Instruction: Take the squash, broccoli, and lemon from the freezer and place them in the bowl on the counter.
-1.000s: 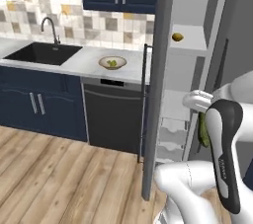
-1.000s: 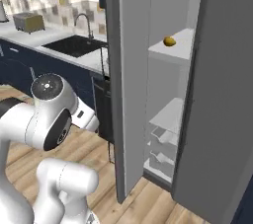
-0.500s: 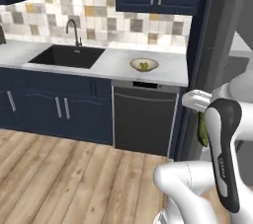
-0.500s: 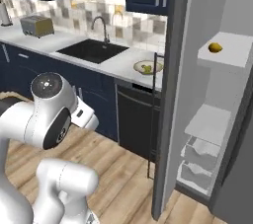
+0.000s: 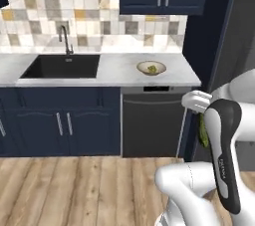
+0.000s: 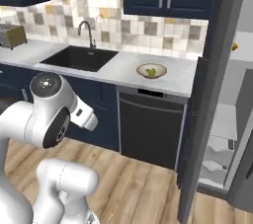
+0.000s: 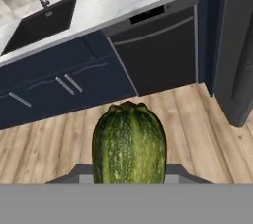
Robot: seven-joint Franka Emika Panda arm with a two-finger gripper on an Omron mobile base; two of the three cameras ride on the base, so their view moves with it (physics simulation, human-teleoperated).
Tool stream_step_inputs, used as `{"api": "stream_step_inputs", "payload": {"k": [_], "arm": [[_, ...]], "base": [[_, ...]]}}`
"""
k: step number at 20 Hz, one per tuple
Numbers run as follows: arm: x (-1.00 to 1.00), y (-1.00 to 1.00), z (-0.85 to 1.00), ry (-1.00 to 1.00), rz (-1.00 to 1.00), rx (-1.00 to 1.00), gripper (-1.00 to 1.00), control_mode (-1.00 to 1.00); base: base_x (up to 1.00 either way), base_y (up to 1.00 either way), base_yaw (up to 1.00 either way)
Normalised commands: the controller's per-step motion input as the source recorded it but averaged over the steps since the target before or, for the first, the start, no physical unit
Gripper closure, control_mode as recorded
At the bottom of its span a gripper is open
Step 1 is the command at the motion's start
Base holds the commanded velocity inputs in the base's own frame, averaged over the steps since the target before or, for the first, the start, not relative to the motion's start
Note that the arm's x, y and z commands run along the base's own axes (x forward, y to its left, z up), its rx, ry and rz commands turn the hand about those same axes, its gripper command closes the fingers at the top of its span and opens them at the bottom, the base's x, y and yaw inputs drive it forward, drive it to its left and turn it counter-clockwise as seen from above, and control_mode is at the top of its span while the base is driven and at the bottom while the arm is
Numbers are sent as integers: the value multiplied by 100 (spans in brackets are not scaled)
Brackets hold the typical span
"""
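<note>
Gripper clamped on squash, held low above wood floor near dishwasher; bowl with broccoli inside on counter, right of sink; lemon on freezer shelf, far right

A home kitchen: marble counter over navy cabinets, black sink with faucet, tiled backsplash, dishwasher, toaster.
</note>
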Motion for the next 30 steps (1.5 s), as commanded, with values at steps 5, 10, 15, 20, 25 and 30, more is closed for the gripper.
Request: {"api": "stream_step_inputs", "payload": {"k": [5, 10, 15, 20, 25, 30], "arm": [[0, 0, 0, 0, 0, 0, 100, 100], [0, 0, 0, 0, 0, 0, 100, 100], [0, 0, 0, 0, 0, 0, 100, 100], [0, 0, 0, 0, 0, 0, 100, 100], [0, 0, 0, 0, 0, 0, 100, 100], [0, 0, 0, 0, 0, 0, 100, 100]], "base": [[34, 91, -59], [30, 54, -60], [82, 38, -42], [100, 46, -26], [100, 55, -15], [98, 95, -4]]}}
